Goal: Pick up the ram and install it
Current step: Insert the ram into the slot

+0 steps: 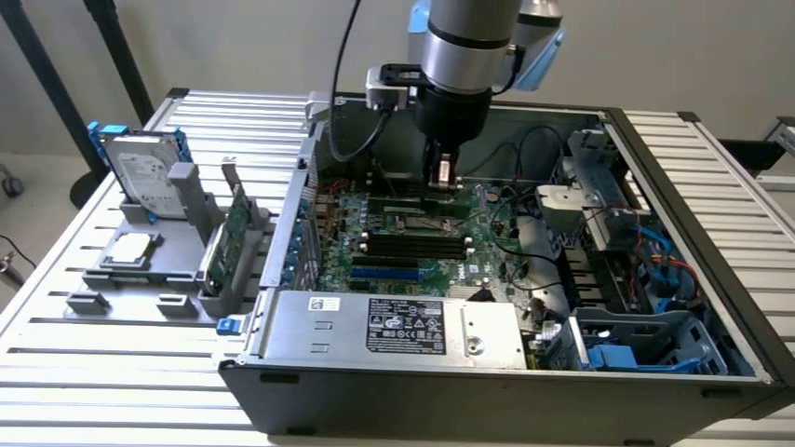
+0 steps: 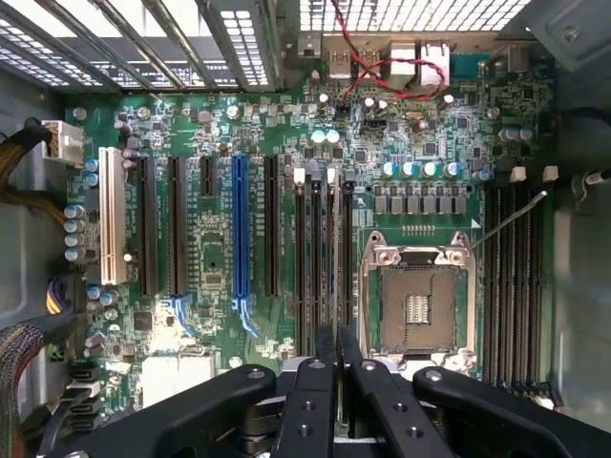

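My gripper hangs inside the open computer case, low over the motherboard. Its black fingers are pressed together on the ram, a thin green stick held level along the slot direction. From the wrist view I see the ram edge-on, as a narrow line running out from the gripper. It lies over the bank of long black memory slots beside the bare CPU socket. How far the stick stands above the slots I cannot tell.
A grey holder at the exterior view's left carries a hard drive and a broader green expansion card. The power supply fills the case's near side. Cables and blue drive bays crowd the exterior view's right.
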Robot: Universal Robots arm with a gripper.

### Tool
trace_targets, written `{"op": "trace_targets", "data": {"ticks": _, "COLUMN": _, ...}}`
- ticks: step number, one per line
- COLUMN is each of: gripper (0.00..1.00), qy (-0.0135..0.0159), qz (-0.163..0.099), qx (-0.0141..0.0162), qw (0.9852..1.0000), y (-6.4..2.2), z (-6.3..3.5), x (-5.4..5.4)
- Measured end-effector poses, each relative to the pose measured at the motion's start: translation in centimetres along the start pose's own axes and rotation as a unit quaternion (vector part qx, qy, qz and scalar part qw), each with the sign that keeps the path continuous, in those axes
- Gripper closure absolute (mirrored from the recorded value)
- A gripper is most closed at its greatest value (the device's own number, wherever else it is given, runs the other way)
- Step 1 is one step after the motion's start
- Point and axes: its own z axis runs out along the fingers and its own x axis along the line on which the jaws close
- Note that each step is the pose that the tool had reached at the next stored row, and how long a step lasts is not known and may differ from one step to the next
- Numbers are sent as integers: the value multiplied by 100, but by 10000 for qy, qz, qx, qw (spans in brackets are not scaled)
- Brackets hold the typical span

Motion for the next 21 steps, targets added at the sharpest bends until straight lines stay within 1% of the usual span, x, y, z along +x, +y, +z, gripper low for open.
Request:
{"op": "trace_targets", "data": {"ticks": 5, "gripper": 87, "qy": -1, "qz": 0, "qx": 1, "qw": 10000, "y": -7, "z": 90, "x": 54}}
{"op": "trace_targets", "data": {"ticks": 9, "gripper": 87, "qy": 3, "qz": -1, "qx": 0, "qw": 10000, "y": -16, "z": 151, "x": 64}}
{"op": "trace_targets", "data": {"ticks": 16, "gripper": 87, "qy": 39, "qz": -55, "qx": 1, "qw": 10000, "y": -25, "z": 239, "x": 68}}
{"op": "trace_targets", "data": {"ticks": 21, "gripper": 87, "qy": 47, "qz": -74, "qx": 1, "qw": 10000, "y": -28, "z": 279, "x": 88}}
